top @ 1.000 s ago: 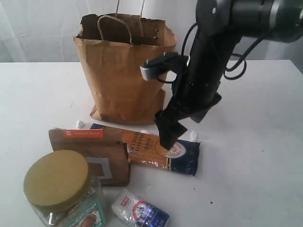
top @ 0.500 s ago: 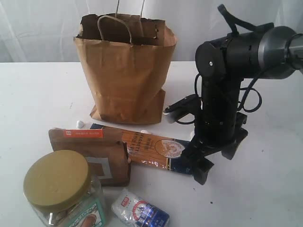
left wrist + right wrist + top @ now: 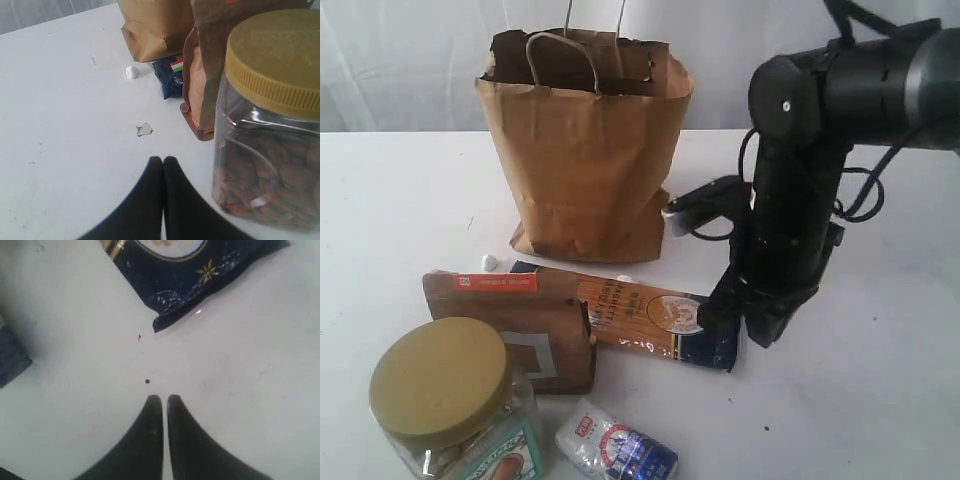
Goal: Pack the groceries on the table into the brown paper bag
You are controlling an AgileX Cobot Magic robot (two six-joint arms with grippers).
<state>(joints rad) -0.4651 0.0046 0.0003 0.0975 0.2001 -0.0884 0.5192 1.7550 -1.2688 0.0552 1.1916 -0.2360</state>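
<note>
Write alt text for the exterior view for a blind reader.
A black robot arm reaches down to a white table at the end of a blue-orange spaghetti pack, with an upright brown paper bag behind. A brown pouch, gold-lidded jar and small white-blue packet sit nearer the camera.

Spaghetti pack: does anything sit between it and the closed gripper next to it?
No. Only bare table separates the right gripper from the spaghetti pack. The brown pouch does stand in front of the pack's other end, though.

Right claw [image 3: 163, 399] shut empty, shifted off spaghetti pack [image 3: 640, 318].
</note>
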